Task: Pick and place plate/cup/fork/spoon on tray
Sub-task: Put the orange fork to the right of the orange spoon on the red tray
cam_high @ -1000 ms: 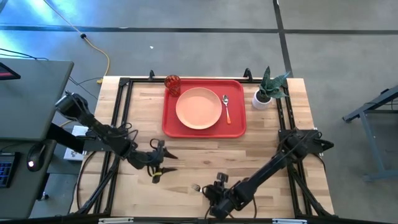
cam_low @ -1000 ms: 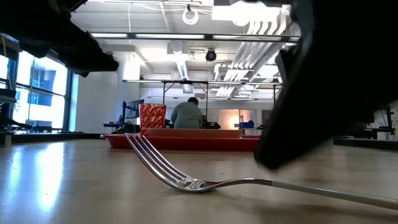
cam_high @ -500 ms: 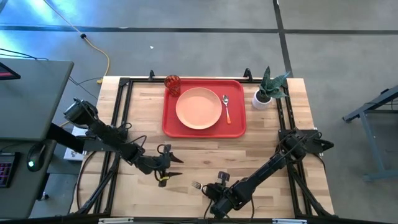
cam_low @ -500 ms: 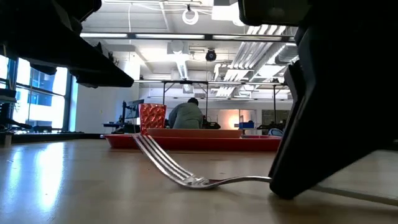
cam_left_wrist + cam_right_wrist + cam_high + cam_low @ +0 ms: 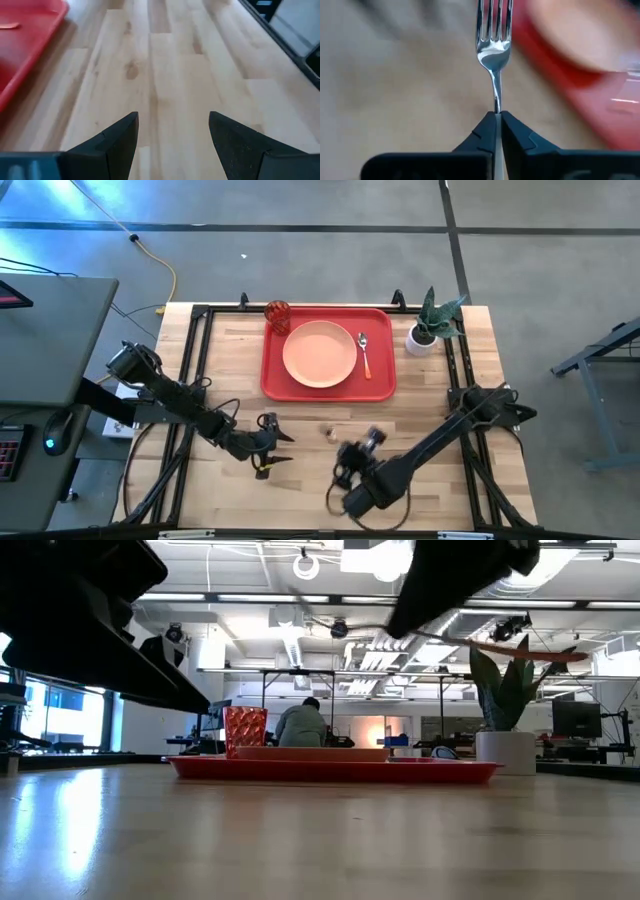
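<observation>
The red tray (image 5: pixel 275 380) lies at the table's far middle. On it are the peach plate (image 5: pixel 319 354), the spoon (image 5: pixel 365 355) to the plate's right, and the red cup (image 5: pixel 277 313) at its far left corner. My right gripper (image 5: pixel 345 448) is above the table near the tray's near edge, shut on the fork (image 5: pixel 494 50). In the low view the fork's handle (image 5: pixel 530 650) shows high above the tabletop. My left gripper (image 5: pixel 283 448) is open over bare wood to the left, with nothing between its fingers (image 5: pixel 120 140). My right gripper pinches the fork's thin metal neck (image 5: pixel 496 107), just behind the tined head, between its two fingertips. The tines point out ahead of the fingers, and the fork lies at a slant across them. The fork is lifted clear of the table, roughly level.
A white pot with a green plant (image 5: pixel 428 330) stands right of the tray. Black frame rails (image 5: pixel 195 370) run along the table's left, right and far sides. Bare wood lies between the tray's near edge and the grippers.
My right gripper has shut on the fork's neck, lifted it off the table and carried it up and toward the tray. The fork, which lay on the wood near the front edge, now hangs clear. My left gripper has drifted a little toward the right and near edges.
</observation>
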Robot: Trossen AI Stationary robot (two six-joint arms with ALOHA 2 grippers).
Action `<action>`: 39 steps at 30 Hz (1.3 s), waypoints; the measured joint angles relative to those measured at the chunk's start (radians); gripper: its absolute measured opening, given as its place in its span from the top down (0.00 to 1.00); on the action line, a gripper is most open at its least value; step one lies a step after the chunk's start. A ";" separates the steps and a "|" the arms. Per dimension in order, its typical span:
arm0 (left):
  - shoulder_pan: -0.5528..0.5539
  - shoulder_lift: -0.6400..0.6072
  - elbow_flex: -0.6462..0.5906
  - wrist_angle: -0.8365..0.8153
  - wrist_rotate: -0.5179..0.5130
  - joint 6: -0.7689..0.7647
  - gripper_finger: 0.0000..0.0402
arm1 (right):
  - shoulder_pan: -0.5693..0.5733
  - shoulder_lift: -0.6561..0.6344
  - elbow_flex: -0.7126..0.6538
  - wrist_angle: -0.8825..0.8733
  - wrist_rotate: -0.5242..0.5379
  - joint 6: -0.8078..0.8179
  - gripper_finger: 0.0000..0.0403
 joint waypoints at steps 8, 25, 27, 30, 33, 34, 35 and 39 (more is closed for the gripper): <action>0.021 0.000 0.000 -0.032 -0.053 -0.026 0.42 | -0.145 -0.067 -0.006 -0.466 0.055 0.336 0.99; 0.051 -0.001 0.000 -0.288 -0.091 -0.169 0.42 | -0.835 -0.253 -0.504 0.172 -0.133 -0.058 1.00; 0.051 -0.001 0.000 -0.297 -0.080 -0.201 0.42 | -0.891 -0.280 -0.583 0.272 -0.180 -0.088 1.00; 0.051 -0.001 0.000 -0.297 -0.066 -0.230 0.42 | -0.947 -0.305 -0.654 0.366 -0.217 -0.097 1.00; 0.051 -0.001 0.000 -0.291 -0.066 -0.232 0.42 | -0.987 -0.302 -0.700 0.429 -0.260 -0.115 1.00; 0.051 -0.001 0.000 -0.286 -0.066 -0.232 0.42 | -0.996 -0.302 -0.713 0.463 -0.273 -0.123 1.00; 0.054 -0.001 0.000 -0.282 -0.068 -0.232 0.42 | -1.005 -0.302 -0.726 0.511 -0.287 -0.129 1.00; 0.058 -0.001 0.001 -0.274 -0.078 -0.243 0.42 | -1.029 -0.302 -0.763 0.600 -0.330 -0.153 1.00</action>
